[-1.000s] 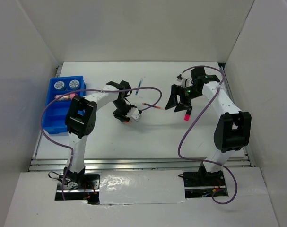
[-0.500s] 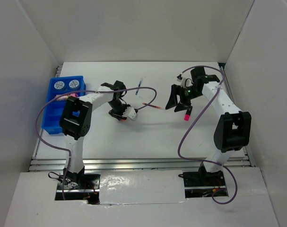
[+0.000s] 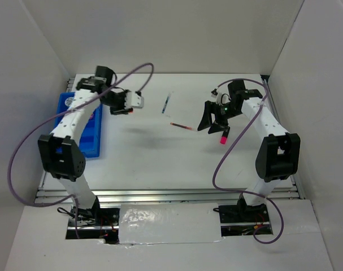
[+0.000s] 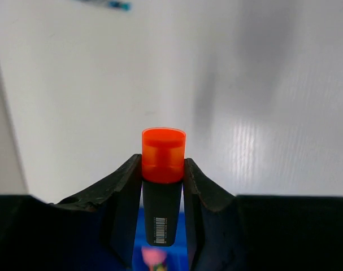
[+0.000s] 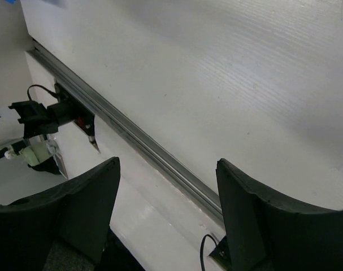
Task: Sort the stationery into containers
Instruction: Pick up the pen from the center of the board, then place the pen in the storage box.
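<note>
My left gripper (image 3: 121, 109) is shut on a black-orange highlighter (image 4: 163, 164), orange cap outward, and holds it above the table, to the right of the blue tray (image 3: 89, 141). In the left wrist view the gripper (image 4: 163, 169) shows the blue tray (image 4: 189, 240) and a pink item (image 4: 154, 257) below it. A thin blue pen (image 3: 166, 103) and a red pen (image 3: 181, 126) lie mid-table. My right gripper (image 3: 208, 119) is open and empty, raised just right of the red pen; a black-pink highlighter (image 3: 222, 137) shows beside it. One tape roll is hidden behind the left arm.
White walls close in the table on three sides. A metal rail (image 5: 160, 155) runs along the table's near edge. Purple cables (image 3: 228, 164) loop from both arms. The blue pen's tip shows at the top of the left wrist view (image 4: 112, 4).
My left arm has swung from mid-table up and to the far left, carrying the black-orange highlighter toward the blue tray. The right arm has not moved.
</note>
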Tool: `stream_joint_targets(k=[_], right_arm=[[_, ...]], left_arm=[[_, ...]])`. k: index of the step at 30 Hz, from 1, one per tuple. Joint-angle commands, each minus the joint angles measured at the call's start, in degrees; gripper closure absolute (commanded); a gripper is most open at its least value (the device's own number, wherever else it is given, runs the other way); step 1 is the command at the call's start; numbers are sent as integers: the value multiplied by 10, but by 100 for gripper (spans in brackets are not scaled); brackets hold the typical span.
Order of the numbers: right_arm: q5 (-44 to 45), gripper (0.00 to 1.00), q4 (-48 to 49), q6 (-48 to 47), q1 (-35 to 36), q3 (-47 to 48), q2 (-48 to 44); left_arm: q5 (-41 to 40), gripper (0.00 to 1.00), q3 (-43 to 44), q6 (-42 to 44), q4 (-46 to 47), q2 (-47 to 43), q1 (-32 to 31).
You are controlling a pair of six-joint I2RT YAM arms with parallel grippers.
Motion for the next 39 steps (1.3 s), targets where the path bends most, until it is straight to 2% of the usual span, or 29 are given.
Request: stream_joint_targets(k=[1, 5, 10, 15, 22, 25, 27, 32, 33, 35, 37, 39], right_arm=[[-11, 25, 18, -5, 7, 0, -19], [-7, 25, 15, -5, 14, 7, -11], [-5, 25, 13, -5, 19, 12, -6], [-1, 25, 15, -4, 21, 9, -5], [5, 25, 13, -5, 28, 15, 0], [13, 25, 14, -4, 29, 13, -3], [19, 25, 16, -3, 29, 9, -4], [66, 25, 26, 13, 29, 1, -11], [79, 24, 30, 18, 29, 2, -13], [122, 23, 34, 29, 28, 0, -15], [153, 23, 43, 44, 28, -3, -18], [192, 22, 51, 54, 26, -7, -21]], left_arm=[[64, 100, 29, -3, -74, -45, 81], [63, 100, 12, 56, -101, -51, 171], [48, 100, 20, 157, -146, -16, 263], [-4, 100, 1, 209, -143, 12, 308], [-44, 100, -43, 231, -93, 34, 319], [-56, 84, -55, 223, -61, 49, 318], [-66, 79, -66, 211, -32, 55, 317], [-69, 58, -54, 193, -24, 83, 314], [-72, 47, -54, 188, -17, 83, 314], [-74, 34, -57, 181, -10, 81, 312], [-73, 16, -61, 179, -4, 75, 310], [-63, 12, -61, 178, -6, 64, 309]])
